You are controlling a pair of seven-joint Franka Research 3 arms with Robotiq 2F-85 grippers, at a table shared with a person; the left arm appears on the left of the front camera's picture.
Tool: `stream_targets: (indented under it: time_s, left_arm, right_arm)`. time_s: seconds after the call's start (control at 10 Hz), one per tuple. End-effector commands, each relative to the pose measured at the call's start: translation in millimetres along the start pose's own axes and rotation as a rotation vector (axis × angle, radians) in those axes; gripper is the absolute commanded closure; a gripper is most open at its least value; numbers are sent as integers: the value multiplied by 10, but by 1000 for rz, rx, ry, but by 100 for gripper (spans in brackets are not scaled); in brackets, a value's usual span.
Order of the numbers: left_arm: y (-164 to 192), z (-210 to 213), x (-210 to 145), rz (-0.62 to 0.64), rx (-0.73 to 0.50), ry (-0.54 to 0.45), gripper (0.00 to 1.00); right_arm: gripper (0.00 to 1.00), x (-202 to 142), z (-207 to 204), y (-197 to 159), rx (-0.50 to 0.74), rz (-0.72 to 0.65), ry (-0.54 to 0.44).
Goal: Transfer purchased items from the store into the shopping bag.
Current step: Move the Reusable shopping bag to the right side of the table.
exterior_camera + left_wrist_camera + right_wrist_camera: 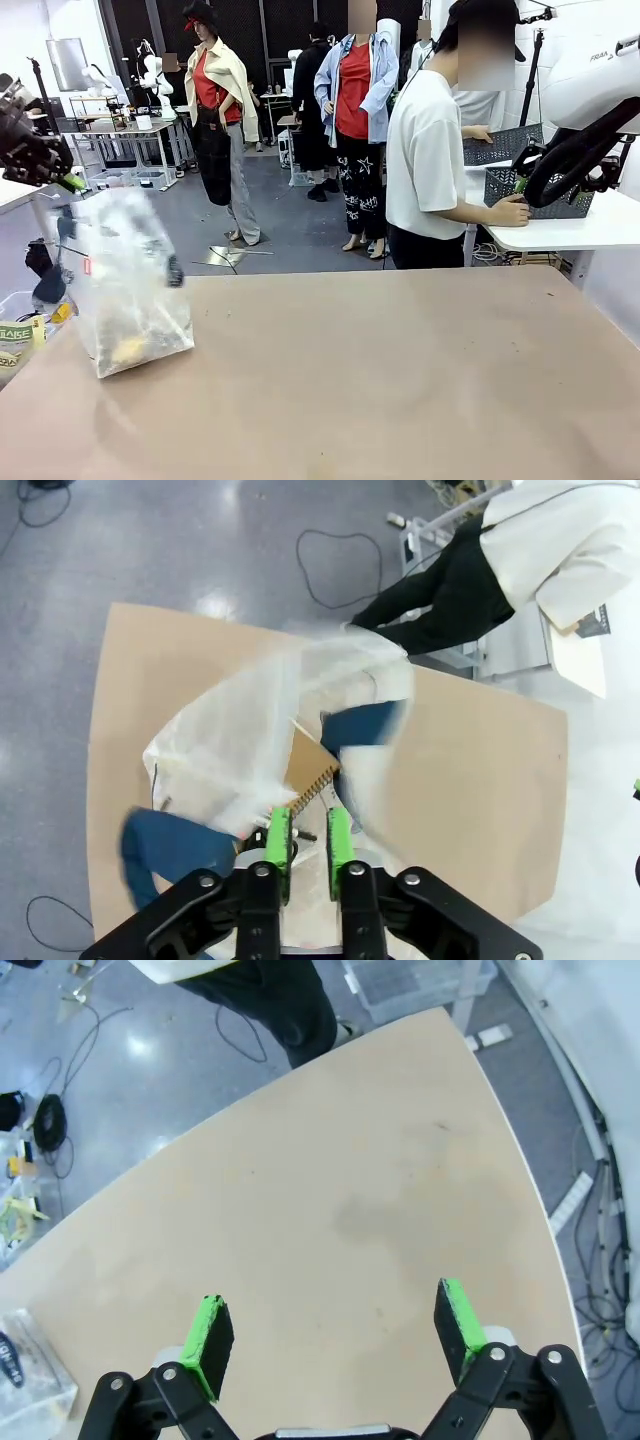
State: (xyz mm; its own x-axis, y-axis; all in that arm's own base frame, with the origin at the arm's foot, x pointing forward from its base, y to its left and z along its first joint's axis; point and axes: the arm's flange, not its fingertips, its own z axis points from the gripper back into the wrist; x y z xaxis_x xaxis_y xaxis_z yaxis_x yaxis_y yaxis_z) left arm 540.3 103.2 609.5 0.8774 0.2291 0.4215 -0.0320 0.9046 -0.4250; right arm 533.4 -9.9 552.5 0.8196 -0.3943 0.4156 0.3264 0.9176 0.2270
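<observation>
The shopping bag (pixel 130 290) stands on the left of the brown table (pixel 380 380), blurred with motion, with something yellowish (pixel 130 350) at its bottom. My left gripper (pixel 45 165) hangs above and left of it. From above, the bag (pixel 270 730) lies under my left gripper (pixel 308 840). Its green pads are a narrow gap apart with nothing between them, and the blue handles (pixel 360 725) hang loose. A tan spiral-edged item (pixel 312 770) shows inside. The store (pixel 530 190) sits on a white side table, a person's hand (pixel 510 212) on it. My right gripper (pixel 335 1335) is open over bare tabletop.
A person stands at the far right by the white side table (pixel 590 230), where a second grey basket (pixel 500 145) sits behind. My right arm (pixel 590 110) is raised at upper right. Bins (pixel 15 340) stand off the table's left edge. A clear box (pixel 30 1370) lies below the table's edge.
</observation>
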Motion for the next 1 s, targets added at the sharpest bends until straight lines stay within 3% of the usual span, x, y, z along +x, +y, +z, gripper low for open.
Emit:
stream_targets:
  time_s: [0.0, 0.1, 0.2, 0.4, 0.6, 0.9]
  left_arm:
    - [-159, 52, 68, 7, 23, -17, 12]
    - [-360, 93, 45, -57, 20, -57, 0]
    - [-585, 166, 18, -79, 44, -112, 0]
    - [-1354, 95, -217, -259, 109, -124, 0]
    - [-2077, -274, -457, -423, 186, -97, 0]
    - [-2871, -1040, -817, -687, 324, -12, 0]
  right_arm:
    - [0, -10, -6, 1, -16, 17, -1]
    - [0, -10, -6, 1, -16, 17, -1]
    - [0, -10, -6, 1, -16, 17, -1]
    - [0, -10, -6, 1, -16, 17, -1]
    - [0, -10, -6, 1, -16, 17, -1]
    - [0, -10, -6, 1, -16, 17, -1]
